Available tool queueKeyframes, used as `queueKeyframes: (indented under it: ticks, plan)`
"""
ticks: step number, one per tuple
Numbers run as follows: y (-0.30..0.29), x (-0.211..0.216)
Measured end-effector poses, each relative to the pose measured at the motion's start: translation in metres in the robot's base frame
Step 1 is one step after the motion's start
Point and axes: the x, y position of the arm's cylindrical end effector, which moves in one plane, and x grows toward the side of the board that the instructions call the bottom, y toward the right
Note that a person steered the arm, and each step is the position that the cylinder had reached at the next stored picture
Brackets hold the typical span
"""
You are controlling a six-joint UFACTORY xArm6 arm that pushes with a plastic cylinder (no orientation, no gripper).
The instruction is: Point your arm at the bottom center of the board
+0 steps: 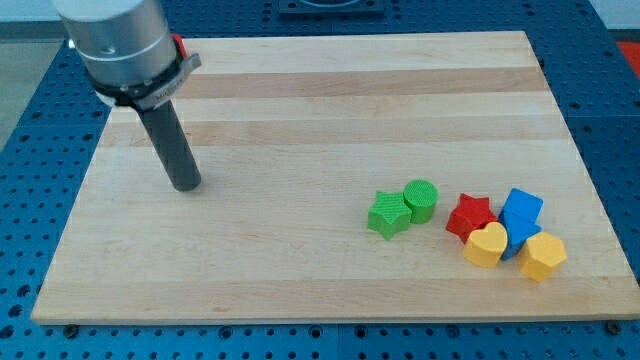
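A pale wooden board (330, 120) lay on a blue perforated table (30, 200), filling most of the view; its planks ran from the view's left to the view's right. At the view's left, the arm's grey housing (115, 40) came down from the top corner, and the dark rod slanted from it toward the board; my tip (187, 185) rested on the wood in the left half, about midway between top and bottom edges. The tool was a plain rod, with nothing to spread or press together, and it touched no block; most of the blocks sat well apart from it, toward the view's lower right, but a red one showed at the board's top left, behind the arm. The bottom centre of the board (330, 305) lay below and to the right of my tip. Further right stood a green star block (388, 214), touching a green cylinder (421, 200) just beside it; then a red star block (470, 216), with a yellow heart block (487, 245) against its lower side; then two blue blocks, a cube with a triangle against its lower side; last, a yellow block (543, 256), roughly hexagonal, nearest the right edge.
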Motion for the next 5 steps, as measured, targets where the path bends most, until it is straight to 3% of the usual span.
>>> queueKeyframes:
  ticks: [2, 3, 5]
  plan:
    - [0.079, 0.112]
    - [0.139, 0.139]
    - [0.192, 0.105]
